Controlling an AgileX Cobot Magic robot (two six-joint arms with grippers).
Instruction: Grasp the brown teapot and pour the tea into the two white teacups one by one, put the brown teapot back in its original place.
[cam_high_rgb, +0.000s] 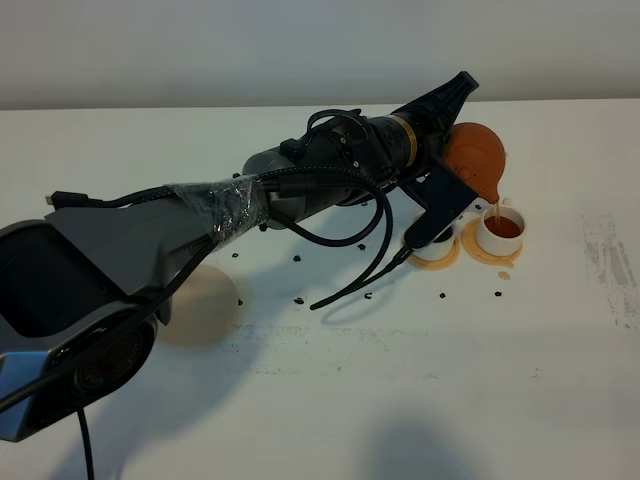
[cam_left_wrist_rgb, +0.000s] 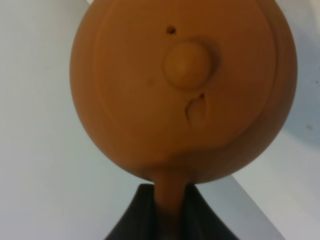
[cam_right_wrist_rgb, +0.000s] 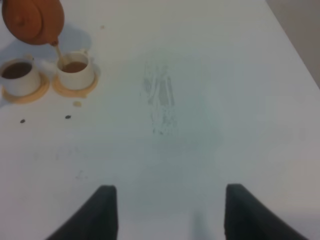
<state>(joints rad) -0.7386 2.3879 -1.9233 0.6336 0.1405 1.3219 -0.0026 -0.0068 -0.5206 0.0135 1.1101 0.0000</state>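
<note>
The left gripper (cam_left_wrist_rgb: 170, 205) was clamped on the loop handle of the brown teapot (cam_left_wrist_rgb: 180, 90), a squat reddish-brown clay pot with a knobbed lid, tilted over one white teacup (cam_right_wrist_rgb: 77, 80) beside the second teacup (cam_right_wrist_rgb: 20, 86), already filled; tea (cam_right_wrist_rgb: 75, 66) was streamed from the spout. The right gripper (cam_right_wrist_rgb: 170, 210) was held wide apart, empty.

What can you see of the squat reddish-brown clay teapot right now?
The reddish-brown clay teapot is off the table, tipped spout-down above one small white teacup, a thin stream of tea running from its short spout into the cup. Its matte round lid is on, with a knob, a small vent hole and a chipped-looking mark beside the knob. The left gripper is shut on its loop handle; nothing else touches it.
</note>
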